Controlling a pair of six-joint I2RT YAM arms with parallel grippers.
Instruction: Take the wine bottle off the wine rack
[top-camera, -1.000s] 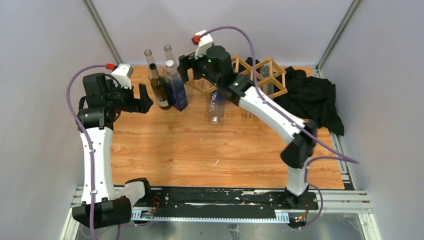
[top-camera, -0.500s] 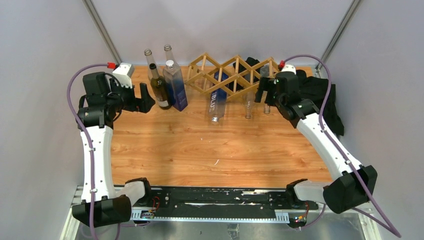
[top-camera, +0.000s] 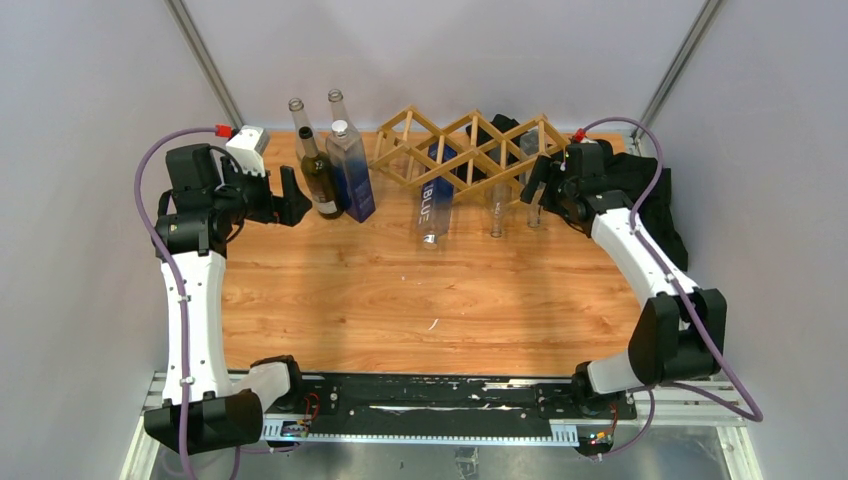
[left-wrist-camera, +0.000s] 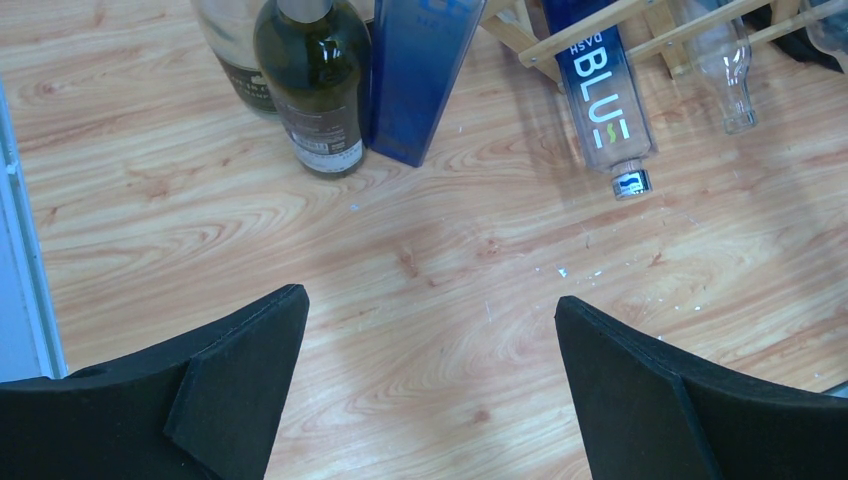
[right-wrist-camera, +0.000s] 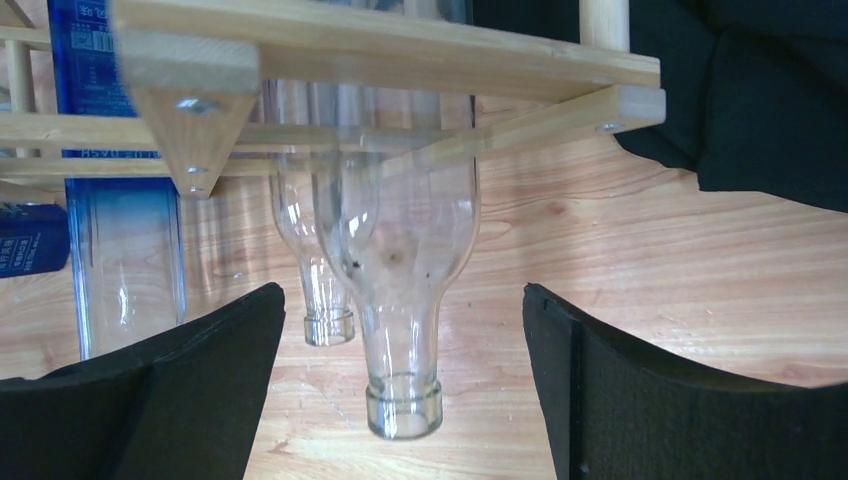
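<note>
Black foam pads (right-wrist-camera: 190, 390) of your right claw (right-wrist-camera: 400, 360) stand wide apart, so it's open, one pad each side of the neck of a clear wine bottle (right-wrist-camera: 400, 240). Neither touches the glass.

That's the change. A second ago this arm was reaching across the left-centre of the wine rack (top-camera: 470, 150), hiding part of it. Half a second ago it had swung to the rack's right end. Now its elbow has folded in nearer and the claw is lined up on that bottle.

The bottle is not off yet. It hangs neck-down through the right-end diamond, with slats across its shoulder. Just left of it, a second clear bottle (right-wrist-camera: 325, 290) and a blue-labelled bottle (top-camera: 432, 205) also sit in the rack. Black cloth (top-camera: 640, 195) lies to the right of the claw.

Your left claw (left-wrist-camera: 430, 390) hasn't moved. It's open, hovering over bare counter (top-camera: 400, 290) near the standing dark bottle (left-wrist-camera: 318, 80) and blue square bottle (left-wrist-camera: 420, 60) at far left.

Reads as approach done, grasp pending. Close on the neck, then draw out along the bottle's axis so the slats don't snag.
</note>
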